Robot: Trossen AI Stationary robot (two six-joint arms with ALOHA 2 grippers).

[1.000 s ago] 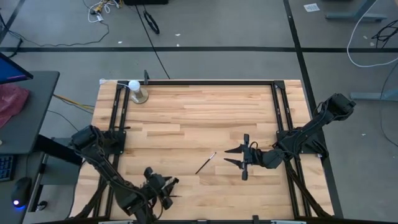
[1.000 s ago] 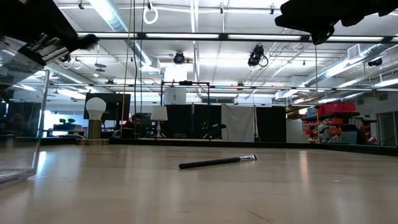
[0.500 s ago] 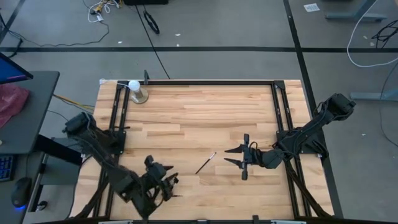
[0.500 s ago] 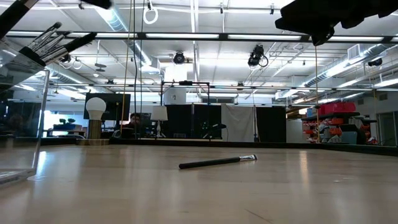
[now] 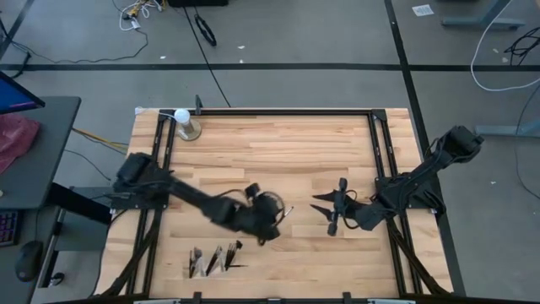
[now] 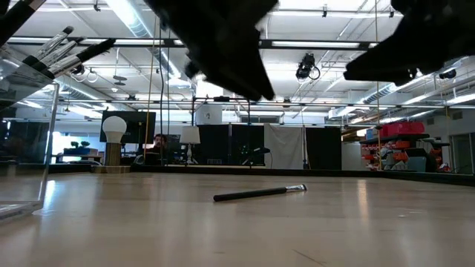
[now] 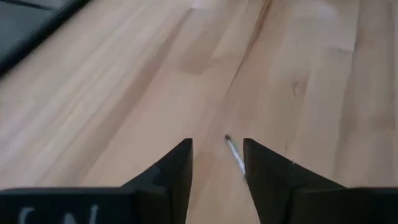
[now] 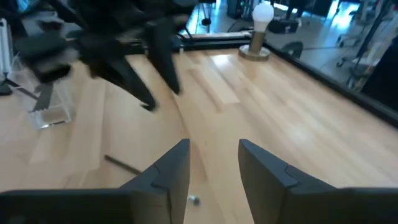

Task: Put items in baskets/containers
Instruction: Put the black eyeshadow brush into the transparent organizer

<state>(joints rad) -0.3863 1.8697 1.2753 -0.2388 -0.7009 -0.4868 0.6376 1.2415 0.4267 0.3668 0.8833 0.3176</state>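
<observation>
Swinging away from the clear organizer (image 5: 211,260) at the worktop's near edge, the left claw (image 5: 268,221) now hangs over the last loose brush (image 5: 285,213) at mid-worktop.

Its fingers (image 7: 177,168) stand apart and empty, and its wrist view shows the brush's pale tip between them on the wooden worktop (image 5: 270,152). The right claw (image 5: 331,209) waits just beyond the brush, jaws parted and holding nothing. The other brushes (image 5: 221,253) already stand in the organizer. The brush is thin and lies flat, so closing too high may miss it or flick it away. With the right claw so near, a sideways drift on the descent risks a knock between arms. A white ball on a stand (image 5: 183,124) sits well apart at the far corner.
</observation>
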